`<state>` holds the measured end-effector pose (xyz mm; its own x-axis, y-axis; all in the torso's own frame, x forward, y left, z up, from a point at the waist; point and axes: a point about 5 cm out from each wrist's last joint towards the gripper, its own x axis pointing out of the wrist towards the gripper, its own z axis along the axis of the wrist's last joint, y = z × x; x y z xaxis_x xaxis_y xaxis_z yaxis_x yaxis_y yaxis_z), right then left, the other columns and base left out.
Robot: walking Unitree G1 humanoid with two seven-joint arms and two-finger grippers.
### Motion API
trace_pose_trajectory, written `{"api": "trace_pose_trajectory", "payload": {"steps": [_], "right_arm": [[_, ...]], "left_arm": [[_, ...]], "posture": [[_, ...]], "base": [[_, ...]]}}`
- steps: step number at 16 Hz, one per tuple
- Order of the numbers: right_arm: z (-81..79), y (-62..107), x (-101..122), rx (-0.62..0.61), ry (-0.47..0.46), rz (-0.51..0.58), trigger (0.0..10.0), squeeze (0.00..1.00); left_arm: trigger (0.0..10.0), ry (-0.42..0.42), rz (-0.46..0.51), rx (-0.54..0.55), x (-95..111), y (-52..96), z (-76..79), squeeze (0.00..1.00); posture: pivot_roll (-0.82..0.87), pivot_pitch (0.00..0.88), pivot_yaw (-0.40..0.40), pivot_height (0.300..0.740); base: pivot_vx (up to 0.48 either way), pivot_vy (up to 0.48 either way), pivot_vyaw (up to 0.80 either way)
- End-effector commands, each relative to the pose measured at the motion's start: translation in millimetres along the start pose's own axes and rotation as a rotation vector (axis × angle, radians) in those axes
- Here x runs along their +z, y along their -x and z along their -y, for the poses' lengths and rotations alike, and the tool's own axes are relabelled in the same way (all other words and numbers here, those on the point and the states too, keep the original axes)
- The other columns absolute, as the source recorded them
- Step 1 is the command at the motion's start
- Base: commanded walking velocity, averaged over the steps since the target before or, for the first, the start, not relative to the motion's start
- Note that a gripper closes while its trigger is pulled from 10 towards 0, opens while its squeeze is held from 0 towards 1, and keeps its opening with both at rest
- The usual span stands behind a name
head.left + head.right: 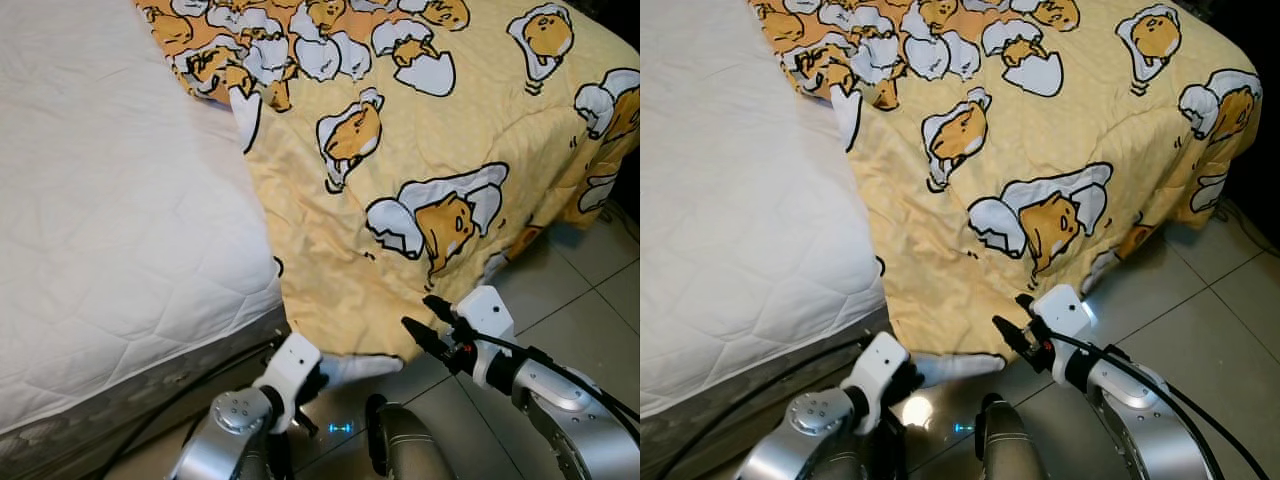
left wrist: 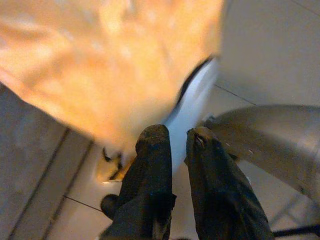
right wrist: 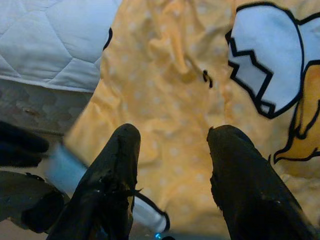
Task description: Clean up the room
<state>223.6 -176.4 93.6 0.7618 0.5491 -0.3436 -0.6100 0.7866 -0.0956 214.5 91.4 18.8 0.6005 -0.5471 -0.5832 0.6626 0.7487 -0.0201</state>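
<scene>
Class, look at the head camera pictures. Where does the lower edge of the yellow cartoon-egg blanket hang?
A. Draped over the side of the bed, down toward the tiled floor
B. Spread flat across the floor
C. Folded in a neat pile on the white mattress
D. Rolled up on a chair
A: the yellow cartoon-egg blanket falls over the bed's edge beside the bare white quilted mattress, its hem reaching down near the grey tiled floor.

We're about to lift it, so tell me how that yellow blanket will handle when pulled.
The yellow blanket is probably floppy: it drapes off the mattress in folds. Its quilted bulk suggests some weight. The right hand, open at its hem, may drag only a corner.
</scene>
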Motion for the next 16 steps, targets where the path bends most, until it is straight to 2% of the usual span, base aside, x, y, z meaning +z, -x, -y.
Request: {"api": "trace_pose_trajectory", "payload": {"steps": [1,4,5,7,8,11,13,16], "right_arm": [[0.0,1.6,-4,0.002,0.006,-0.015,10.0,0.00],[2.8,2.9,-2,-0.009,0.013,-0.006,10.0,0.00],[4.6,4.5,0,-0.021,0.014,0.000,10.0,0.00],[5.8,6.0,1,-0.025,0.014,0.003,10.0,0.00],[5.6,7.1,1,-0.026,0.016,0.005,10.0,0.00],[8.0,13.7,3,-0.034,0.021,0.004,10.0,0.00],[8.4,16.7,3,-0.041,0.022,-0.001,10.0,0.00],[6.0,18.6,5,-0.045,0.023,0.000,10.0,0.00]], "left_arm": [[10.0,0.006,0.001,0.036,-4,-0.8,-6.8,1.00],[10.0,0.035,0.045,0.083,9,-5.7,-27.7,1.00],[10.0,0.061,0.105,0.176,21,-9.8,-49.9,1.00],[10.0,0.112,0.137,0.298,27,-14.4,-71.9,1.00],[10.0,0.175,0.155,0.380,30,-16.5,-87.6,1.00],[10.0,0.303,0.220,0.493,43,-20.3,-118.1,1.00],[10.0,0.402,0.257,0.474,49,-24.9,-122.4,1.00],[10.0,0.428,0.238,0.471,46,-30.4,-119.7,1.00]], "posture": [[-0.23,0.233,0.068,0.740],[-0.25,0.220,0.074,0.740],[-0.26,0.216,0.074,0.740],[-0.27,0.216,0.071,0.740],[-0.29,0.216,0.070,0.740],[-0.33,0.232,0.066,0.740],[-0.35,0.241,0.069,0.740],[-0.37,0.252,0.073,0.740]], "base": [[0.000,0.000,0.00],[0.000,0.000,0.00],[0.000,0.000,0.00],[0.000,0.000,0.00],[0.000,0.000,0.00],[0.000,0.000,0.00],[0.000,0.000,0.00],[0.000,0.000,0.00]]}}
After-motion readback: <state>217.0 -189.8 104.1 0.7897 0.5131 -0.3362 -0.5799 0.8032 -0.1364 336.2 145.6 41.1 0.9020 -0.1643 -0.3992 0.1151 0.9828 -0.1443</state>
